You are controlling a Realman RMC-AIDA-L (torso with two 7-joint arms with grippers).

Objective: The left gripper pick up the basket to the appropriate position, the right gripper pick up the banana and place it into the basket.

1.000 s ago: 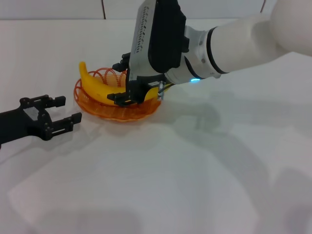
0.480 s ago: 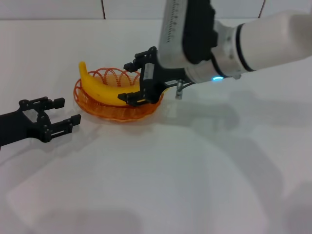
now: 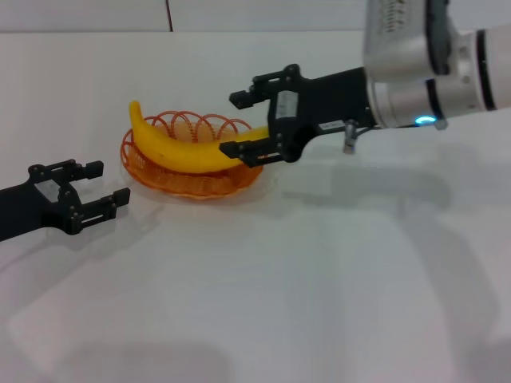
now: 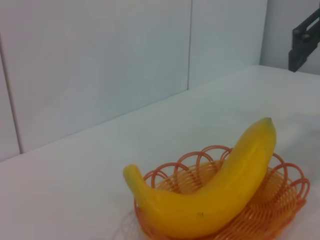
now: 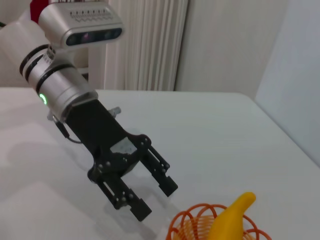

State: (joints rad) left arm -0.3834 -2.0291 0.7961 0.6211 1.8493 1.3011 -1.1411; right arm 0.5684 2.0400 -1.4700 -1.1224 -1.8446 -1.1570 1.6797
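The yellow banana [image 3: 180, 152] lies across the orange wire basket [image 3: 152, 179], both ends reaching past the rim. My right gripper [image 3: 237, 124] is open and holds nothing. It hovers just right of the basket, with its lower finger over the banana's right end. On the table to the left of the basket rests my left gripper [image 3: 109, 182], open and a short gap away from it. In the left wrist view the banana [image 4: 220, 190] fills the basket [image 4: 287, 200]. The right wrist view shows the left gripper [image 5: 157, 201] open beside the basket [image 5: 192, 222] and the banana's tip [image 5: 235, 210].
The white tabletop [image 3: 279, 279] stretches bare in front of and to the right of the basket. A white wall [image 3: 96, 14] runs along the back edge. One finger of the right gripper [image 4: 305, 37] shows at the edge of the left wrist view.
My right gripper has drawn back to the right, off the banana and away from the basket, leaving the banana lying in it. The left gripper has hardly moved.
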